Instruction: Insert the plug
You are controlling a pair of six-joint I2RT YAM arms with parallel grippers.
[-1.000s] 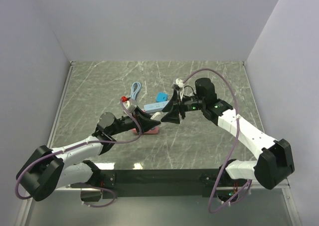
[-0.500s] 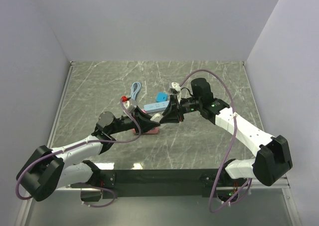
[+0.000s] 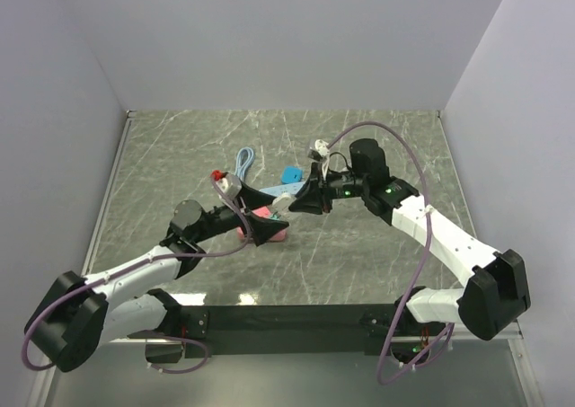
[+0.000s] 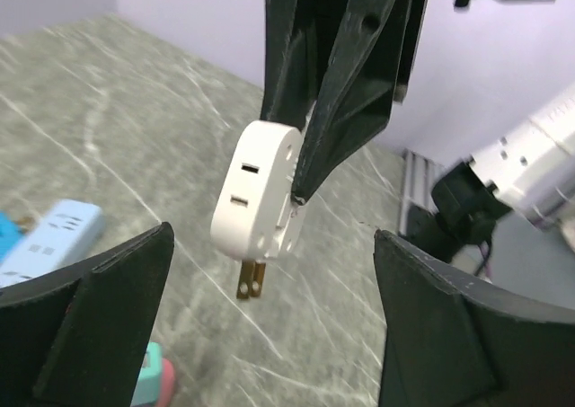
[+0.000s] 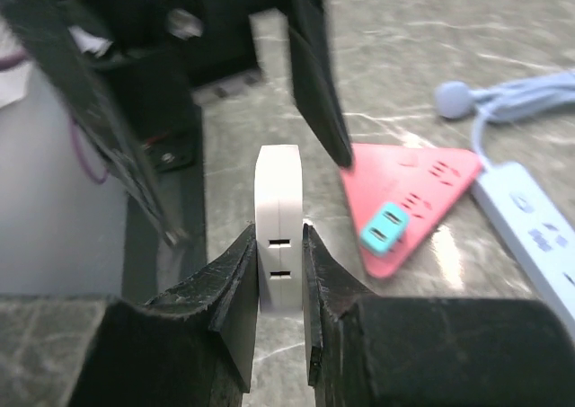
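Note:
My right gripper (image 3: 289,205) is shut on the white plug (image 5: 278,236), flat sides pinched between its fingers (image 5: 235,286). In the left wrist view the plug (image 4: 260,191) hangs from those black fingers, brass prongs (image 4: 251,279) pointing down above the table. My left gripper (image 4: 269,326) stands wide open around and below it, touching nothing. A pink triangular power strip (image 5: 418,178) with a teal plug (image 5: 386,227) in it lies just beyond. In the top view the plug (image 3: 281,207) hovers beside the pink strip (image 3: 272,234), and the left gripper (image 3: 267,227) sits just left of it.
A light-blue power strip (image 3: 274,191) lies behind the grippers, with its coiled blue cable (image 3: 243,163) farther back left. A small blue block (image 3: 290,174) sits next to it. The light-blue strip (image 5: 530,223) also shows right of the pink one in the right wrist view.
The left gripper has opened and let go of the plug. The right gripper has shut on the plug and now holds it alone.

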